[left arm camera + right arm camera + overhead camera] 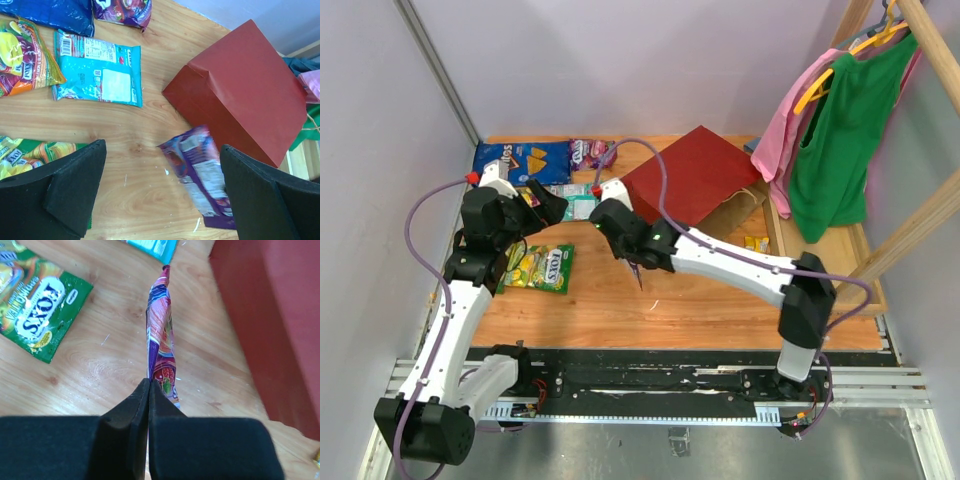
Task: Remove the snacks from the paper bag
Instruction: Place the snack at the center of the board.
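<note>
**Table stock: bag and loose snacks**

1. Paper bag: red, lying on its side at the back right of the table.
2. Doritos bag: blue, flat, back left corner.
3. Green Fox's packet: flat, front left.
4. Teal packet: flat, just below the Doritos bag.
5. Purple-pink packet: edge-on, near the paper bag, pinched in the right gripper, jaws closed on it.
6. Left gripper: jaws wide, empty.
</note>
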Controlling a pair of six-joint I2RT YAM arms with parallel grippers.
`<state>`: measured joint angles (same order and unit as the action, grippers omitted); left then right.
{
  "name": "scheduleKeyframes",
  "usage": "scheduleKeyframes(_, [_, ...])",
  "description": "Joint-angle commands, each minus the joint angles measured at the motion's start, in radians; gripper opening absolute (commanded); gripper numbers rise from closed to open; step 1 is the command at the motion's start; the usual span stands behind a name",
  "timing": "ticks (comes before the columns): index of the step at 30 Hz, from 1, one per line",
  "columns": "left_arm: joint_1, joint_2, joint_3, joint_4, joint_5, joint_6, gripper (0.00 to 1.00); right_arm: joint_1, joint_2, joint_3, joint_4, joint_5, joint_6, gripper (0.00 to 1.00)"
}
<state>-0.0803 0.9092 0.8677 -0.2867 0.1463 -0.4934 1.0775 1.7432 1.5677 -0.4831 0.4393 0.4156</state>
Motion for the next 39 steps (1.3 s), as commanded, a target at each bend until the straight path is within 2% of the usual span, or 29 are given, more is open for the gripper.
scheduleKeyframes(1, [0.010, -0.007, 0.017, 0.010, 0.022, 0.010, 1.00, 0.042, 0.179, 0.069, -0.012, 0.018, 0.013, 0.01])
scheduleKeyframes(4, [0.011, -0.013, 0.027, -0.012, -0.002, 0.024, 1.00, 0.060, 0.287, 0.163, -0.041, -0.025, 0.009, 0.01])
scheduleKeyframes(8, [0.014, -0.020, 0.034, -0.025, -0.020, 0.033, 1.00, 0.078, 0.322, 0.221, -0.031, -0.023, -0.009, 0.01])
scheduleKeyframes(14, [0.016, -0.013, 0.030, -0.017, -0.008, 0.029, 1.00, 0.083, 0.310, 0.196, 0.003, -0.036, 0.001, 0.01])
scheduleKeyframes(19, [0.017, -0.016, 0.033, -0.021, -0.007, 0.030, 1.00, 0.082, 0.306, 0.154, 0.059, -0.127, 0.048, 0.02])
scheduleKeyframes(23, [0.017, -0.018, 0.036, -0.032, -0.013, 0.038, 1.00, 0.082, 0.302, 0.129, 0.112, -0.184, 0.063, 0.14])
scheduleKeyframes(28, [0.018, -0.024, 0.042, -0.046, -0.037, 0.047, 1.00, 0.082, 0.165, 0.003, 0.291, -0.298, -0.025, 0.53])
scheduleKeyframes(31, [0.019, -0.023, 0.040, -0.045, -0.037, 0.048, 1.00, 0.079, 0.034, -0.145, 0.407, -0.324, -0.106, 0.66])
scheduleKeyframes(35, [0.020, -0.021, 0.036, -0.040, -0.032, 0.047, 1.00, -0.008, -0.096, -0.331, 0.508, -0.350, -0.083, 0.66])
scheduleKeyframes(39, [0.020, -0.017, 0.024, -0.022, -0.005, 0.042, 1.00, -0.160, -0.043, -0.368, 0.458, -0.493, 0.024, 0.58])
